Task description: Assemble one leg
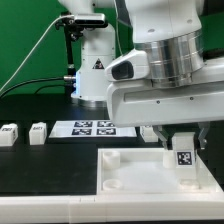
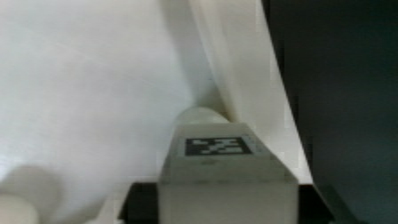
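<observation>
My gripper (image 1: 183, 146) is shut on a leg (image 1: 184, 158), a small white square block with a black-and-white marker tag on its face. I hold it upright over the near right part of the large white recessed panel (image 1: 130, 175), close to the panel's right rim. In the wrist view the leg (image 2: 222, 150) fills the space between my dark fingers (image 2: 146, 203), tag facing the camera, its far end near the panel's raised rim (image 2: 231, 70). A round corner socket (image 2: 27, 190) shows beside it.
The marker board (image 1: 92, 128) lies behind the panel. Two more small white legs (image 1: 38, 131) (image 1: 9, 135) stand at the exterior view's left on the black table. A white robot base (image 1: 92, 70) stands at the back. Another corner socket (image 1: 112, 158) sits on the panel's left.
</observation>
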`<action>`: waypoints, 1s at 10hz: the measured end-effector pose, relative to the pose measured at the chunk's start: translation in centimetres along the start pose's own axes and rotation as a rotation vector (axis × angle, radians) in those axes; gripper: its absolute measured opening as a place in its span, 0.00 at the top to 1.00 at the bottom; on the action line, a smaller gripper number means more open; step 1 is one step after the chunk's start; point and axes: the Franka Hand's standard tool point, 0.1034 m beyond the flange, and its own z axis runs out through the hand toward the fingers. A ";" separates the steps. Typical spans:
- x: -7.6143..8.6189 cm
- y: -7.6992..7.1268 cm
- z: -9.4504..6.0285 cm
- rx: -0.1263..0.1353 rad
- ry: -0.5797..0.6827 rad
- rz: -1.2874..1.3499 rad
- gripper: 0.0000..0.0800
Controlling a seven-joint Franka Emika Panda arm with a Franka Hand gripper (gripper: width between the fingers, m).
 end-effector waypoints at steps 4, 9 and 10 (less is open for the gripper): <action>-0.5 -0.8 0.2 -0.006 0.000 0.453 0.63; -0.3 -1.1 0.3 -0.013 -0.010 0.504 0.41; -0.3 -1.2 0.3 -0.013 -0.010 0.486 0.24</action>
